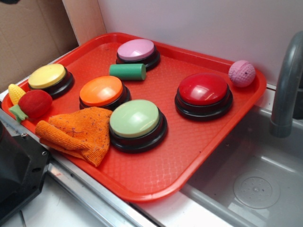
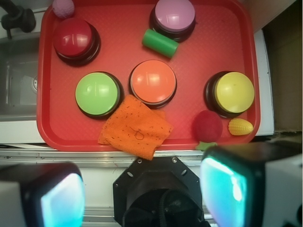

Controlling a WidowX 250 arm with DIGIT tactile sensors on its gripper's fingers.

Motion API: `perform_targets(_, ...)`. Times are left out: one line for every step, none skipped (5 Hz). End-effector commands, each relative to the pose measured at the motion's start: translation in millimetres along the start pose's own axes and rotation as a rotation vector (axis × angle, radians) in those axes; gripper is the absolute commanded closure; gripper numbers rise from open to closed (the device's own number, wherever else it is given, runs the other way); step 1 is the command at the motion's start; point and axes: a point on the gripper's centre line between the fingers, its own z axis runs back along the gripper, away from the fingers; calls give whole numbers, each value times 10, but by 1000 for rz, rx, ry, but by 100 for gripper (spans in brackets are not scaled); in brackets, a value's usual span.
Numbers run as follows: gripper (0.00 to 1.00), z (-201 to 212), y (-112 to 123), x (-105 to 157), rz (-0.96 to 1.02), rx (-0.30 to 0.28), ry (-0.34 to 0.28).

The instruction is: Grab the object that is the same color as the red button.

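The red fuzzy toy fruit [image 1: 34, 104] with a green leafy stem lies at the tray's left corner, beside a yellow corn toy [image 1: 15, 92]. In the wrist view the fruit [image 2: 207, 126] sits near the tray's near edge, right of centre. The glossy red dome button [image 1: 203, 90] on a black base stands at the tray's right; in the wrist view it [image 2: 73, 38] is at top left. My gripper [image 2: 144, 194] is open and empty, high above the counter's front edge. Its two fingers [image 2: 227, 189] frame the bottom of the wrist view, wide apart. The gripper is out of the exterior view.
A red tray [image 1: 156, 175] holds yellow [image 1: 47, 75], orange [image 1: 101, 91], green [image 1: 135, 118] and pink [image 1: 136, 49] dome buttons, a green cylinder [image 1: 128, 71], an orange cloth [image 1: 78, 132] and a pink textured ball [image 1: 242, 73]. A sink [image 1: 255, 184] and faucet [image 1: 284, 90] lie at the right.
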Motion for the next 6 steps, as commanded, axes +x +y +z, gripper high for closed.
perform_targets(0,0,0,0,0,0,0)
perform_targets(0,-201,267,55,92,-5,-37)
perform_targets(0,-422,460,101,132,-22,-81)
perform_targets(0,-645,672,114,211,6,-54)
perform_targets(0,-910,849,163,258,51,-38)
perform_targets(0,-1225,1058,131,318,107,-46)
